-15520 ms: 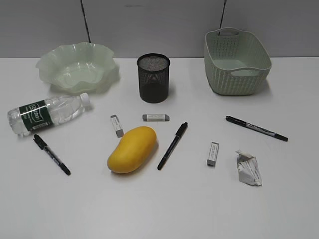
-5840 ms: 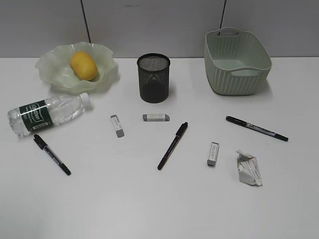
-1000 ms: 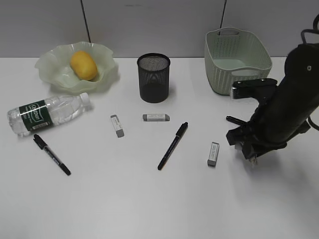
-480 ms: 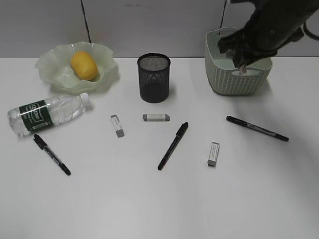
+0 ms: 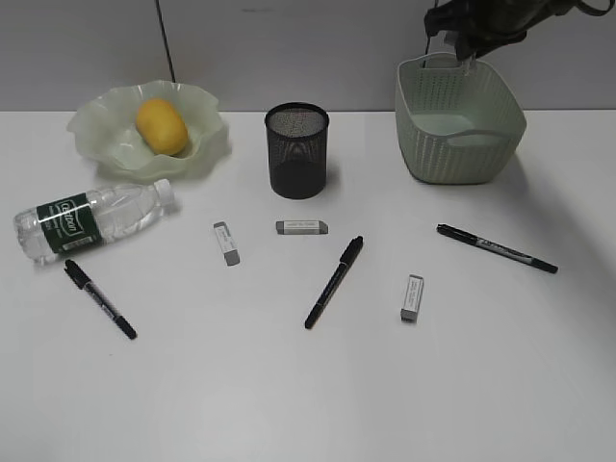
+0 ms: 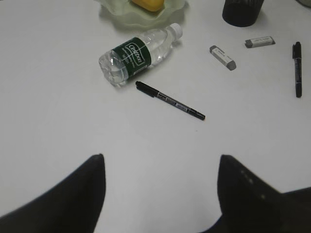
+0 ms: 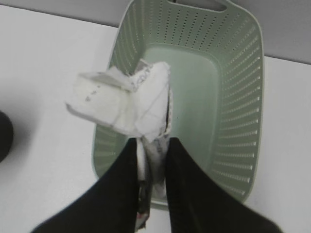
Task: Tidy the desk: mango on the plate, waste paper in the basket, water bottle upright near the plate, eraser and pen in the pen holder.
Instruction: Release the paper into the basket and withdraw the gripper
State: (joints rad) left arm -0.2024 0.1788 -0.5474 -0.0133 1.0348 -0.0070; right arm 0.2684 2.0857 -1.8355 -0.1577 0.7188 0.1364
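1. The right gripper (image 7: pixel 151 160) is clamped on the waste paper (image 7: pixel 124 104), pinching its lower tail; the wad juts out ahead of the fingertips.
2. The wad looks light, soft and crushable, so a pinch on any fold should do.
3. The paper hangs above the basket (image 7: pixel 238 102) at the desk's (image 5: pixel 289 385) far right corner, probably over its opening.
4. The left gripper (image 6: pixel 160 165) stands open, holding nothing.
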